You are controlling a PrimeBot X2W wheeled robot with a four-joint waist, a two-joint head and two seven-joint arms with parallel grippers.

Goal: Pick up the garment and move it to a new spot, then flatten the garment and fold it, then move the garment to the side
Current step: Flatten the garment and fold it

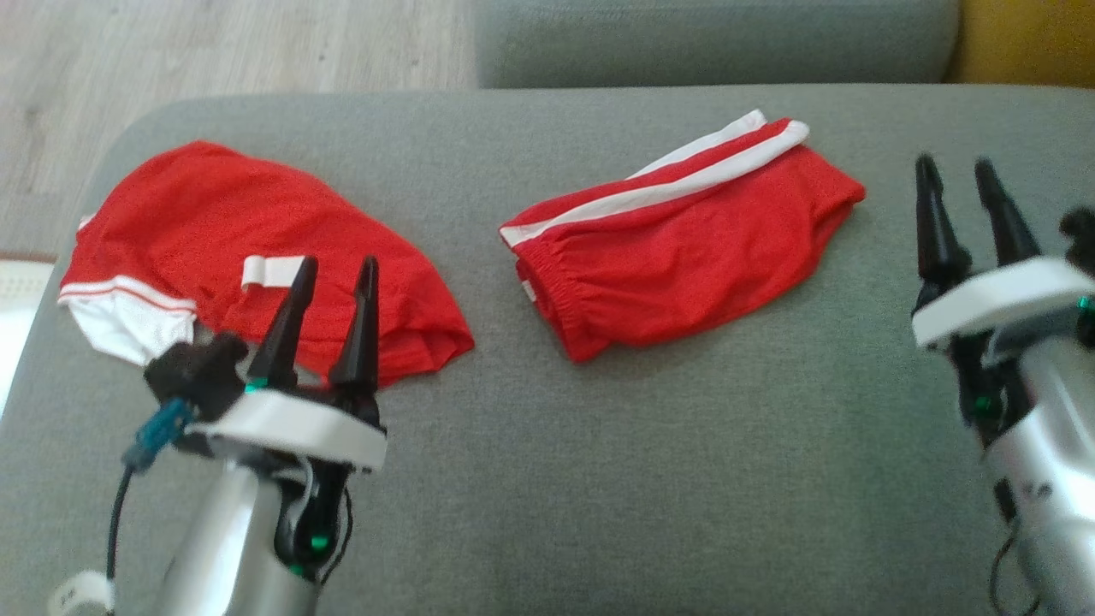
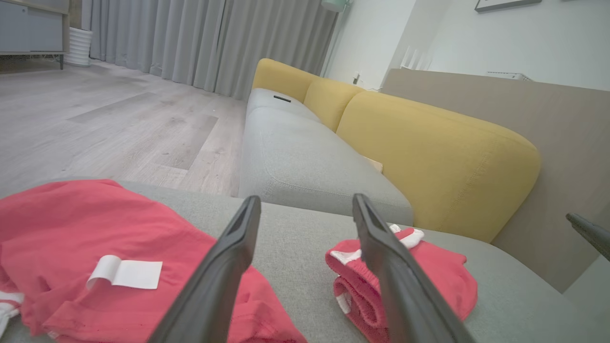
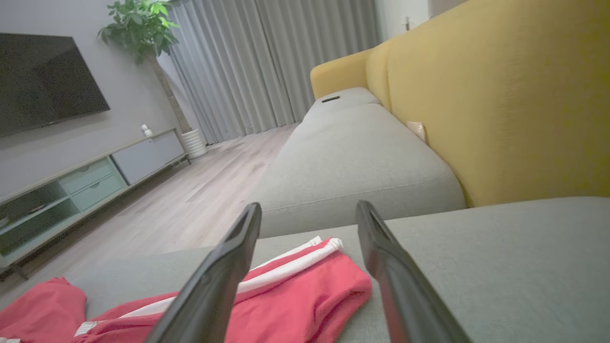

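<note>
— While both arms hang over the grey cushion (image 1: 547, 479), where does the clothing lie?
— Two red pieces lie on it, well apart. From the middle of the head view, a red top (image 1: 257, 214) lies spread and rumpled at about ten o'clock. It has a white tag (image 1: 272, 271) showing on it and a white-trimmed part at its eight o'clock edge. Folded red shorts (image 1: 684, 265) with white stripes lie at about two o'clock.
— And the left gripper (image 1: 338, 263)?
— It is between eight and nine o'clock, its two dark fingers spread wide and holding nothing. The tips point toward twelve and overlap the near part of the top, just at three o'clock of the tag. Whether they touch the cloth I cannot tell.
— The right gripper (image 1: 954, 164)?
— It is at three o'clock, its fingers just as wide and empty, over bare cushion. The shorts lie at its nine o'clock, apart from it.
— What lies beyond?
— At twelve o'clock there is a second grey seat (image 1: 710, 43), with wood floor (image 1: 214, 51) at eleven and a yellow backrest (image 1: 1026, 38) at two.
</note>
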